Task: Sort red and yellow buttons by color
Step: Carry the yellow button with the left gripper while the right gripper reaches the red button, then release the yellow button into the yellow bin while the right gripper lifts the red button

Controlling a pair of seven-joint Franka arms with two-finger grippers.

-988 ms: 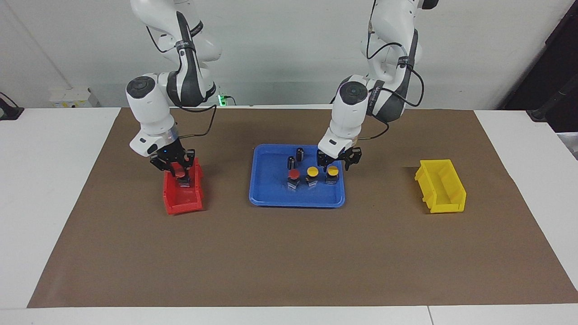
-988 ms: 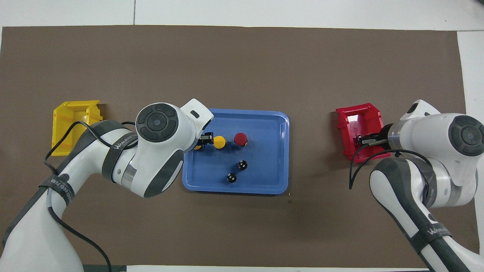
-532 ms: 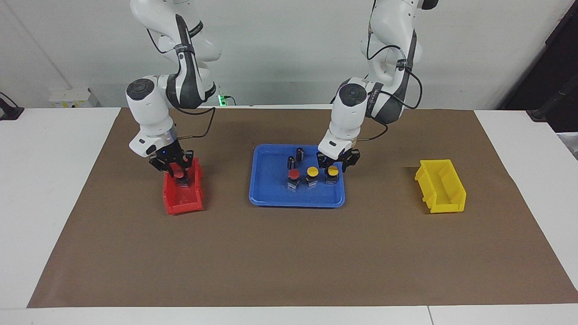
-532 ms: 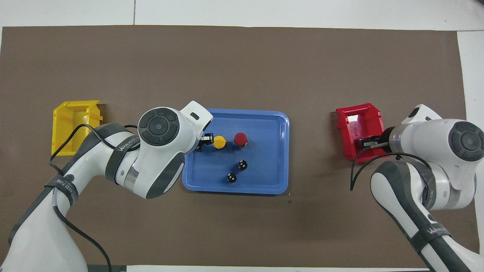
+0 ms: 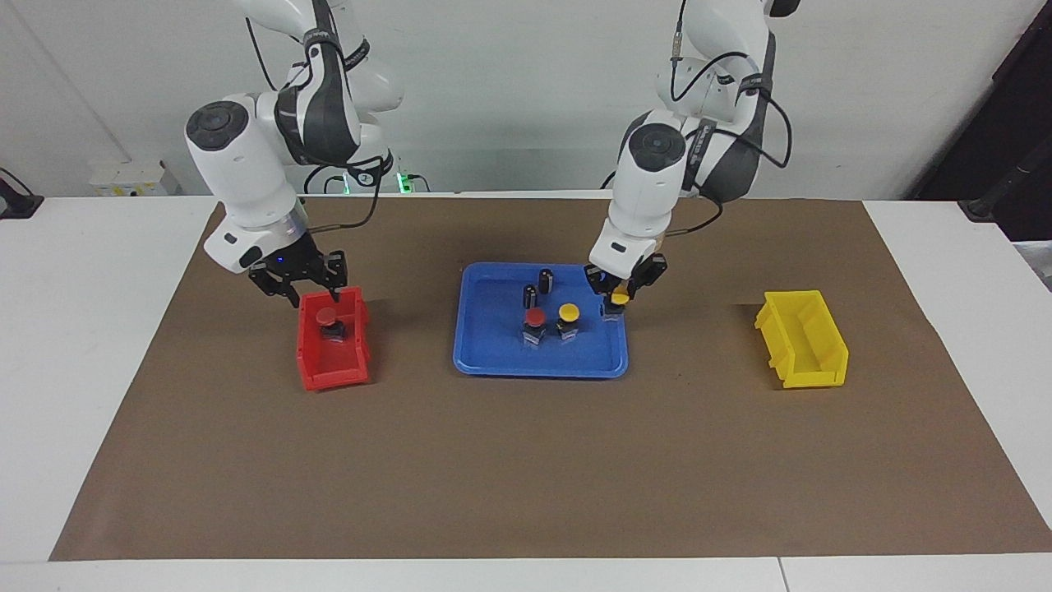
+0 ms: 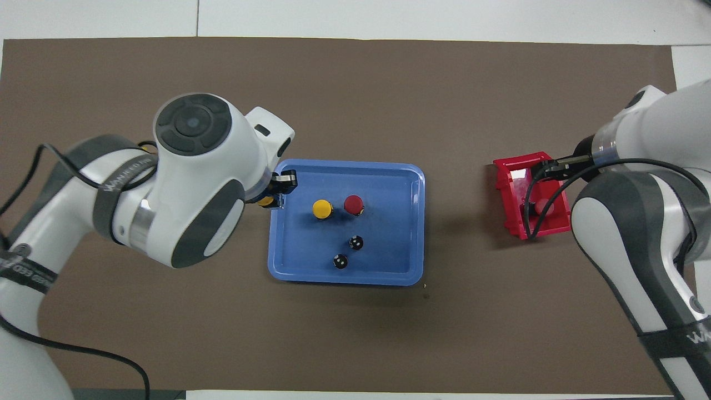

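My left gripper (image 5: 620, 289) is shut on a yellow button (image 5: 618, 301) and holds it just above the blue tray (image 5: 538, 370), over the edge toward the left arm's end; it also shows in the overhead view (image 6: 268, 201). One yellow button (image 5: 568, 316) and one red button (image 5: 535, 321) stand side by side in the tray. The other red button (image 5: 329, 322) sits in the red bin (image 5: 333, 374). My right gripper (image 5: 300, 285) is open and empty, raised over the bin's edge nearest the robots.
Two dark cylinders (image 5: 530, 294) (image 5: 546, 278) stand in the tray, nearer to the robots than the buttons. A yellow bin (image 5: 809, 345) lies toward the left arm's end of the brown mat. The left arm covers it in the overhead view.
My left gripper closed on the yellow button and lifted it off the tray. My right gripper let go of the red button in the red bin and rose.
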